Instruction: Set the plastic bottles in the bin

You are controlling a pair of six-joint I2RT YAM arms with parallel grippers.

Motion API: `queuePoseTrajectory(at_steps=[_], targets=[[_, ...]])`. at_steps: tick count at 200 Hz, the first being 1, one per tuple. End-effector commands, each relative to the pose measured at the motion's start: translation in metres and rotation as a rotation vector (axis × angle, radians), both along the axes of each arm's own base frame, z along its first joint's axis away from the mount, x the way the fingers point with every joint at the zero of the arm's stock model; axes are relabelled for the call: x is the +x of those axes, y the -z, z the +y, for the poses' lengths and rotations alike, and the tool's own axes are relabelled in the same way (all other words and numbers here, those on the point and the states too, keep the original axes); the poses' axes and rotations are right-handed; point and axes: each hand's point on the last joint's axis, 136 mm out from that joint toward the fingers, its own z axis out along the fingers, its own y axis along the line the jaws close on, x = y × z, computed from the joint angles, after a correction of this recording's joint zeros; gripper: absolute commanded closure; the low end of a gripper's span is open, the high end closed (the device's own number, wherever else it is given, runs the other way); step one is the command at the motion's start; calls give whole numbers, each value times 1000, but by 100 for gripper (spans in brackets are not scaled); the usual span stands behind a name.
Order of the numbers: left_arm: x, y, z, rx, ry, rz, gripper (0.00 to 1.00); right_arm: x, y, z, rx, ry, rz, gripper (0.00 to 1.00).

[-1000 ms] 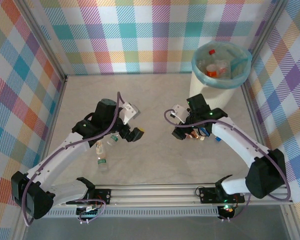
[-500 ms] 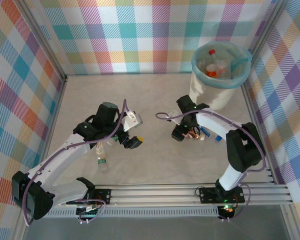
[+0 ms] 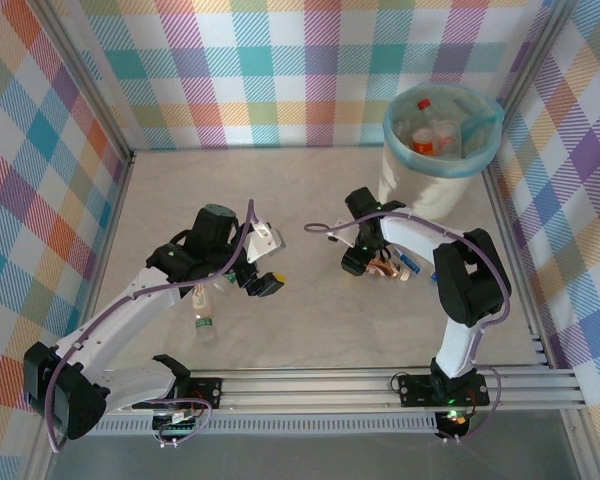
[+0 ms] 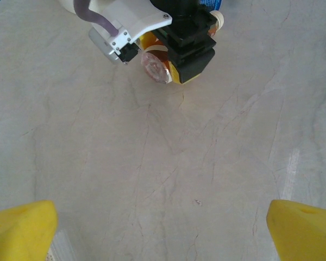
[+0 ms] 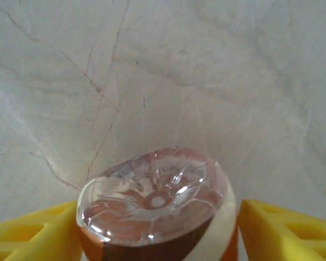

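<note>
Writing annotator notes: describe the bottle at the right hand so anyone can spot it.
Below-left of the bin, find the right hand. Between its yellow fingers sits the bottle: clear, with a brown-and-cream label, unlike its blue-labelled neighbour.

Bare table (image 3: 300, 180) lay open between the arms; left gripper (image 4: 163, 228), fingers wide, faced clear marble up to the right gripper (image 3: 365, 262), which was closing on a bottle (image 5: 155, 212); loose bottles (image 3: 206, 325) lay just beside the left gripper; bin (image 3: 425, 195) blocked the far-right corner, near the right gripper.
</note>
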Motion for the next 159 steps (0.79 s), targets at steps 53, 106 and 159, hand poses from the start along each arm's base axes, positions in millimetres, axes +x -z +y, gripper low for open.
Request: queuePoseTrajectory(at_steps=[53, 106, 159], targets=[[10, -17, -2, -26, -39, -41, 3, -6, -55, 14, 97, -34, -27, 38], [26, -53, -8, -115, -98, -98, 3, -5, -130, 33, 288, -13, -120, 38], [94, -153, -33, -355, -296, -138, 6, 31, -275, 25, 511, 77, -447, 40]])
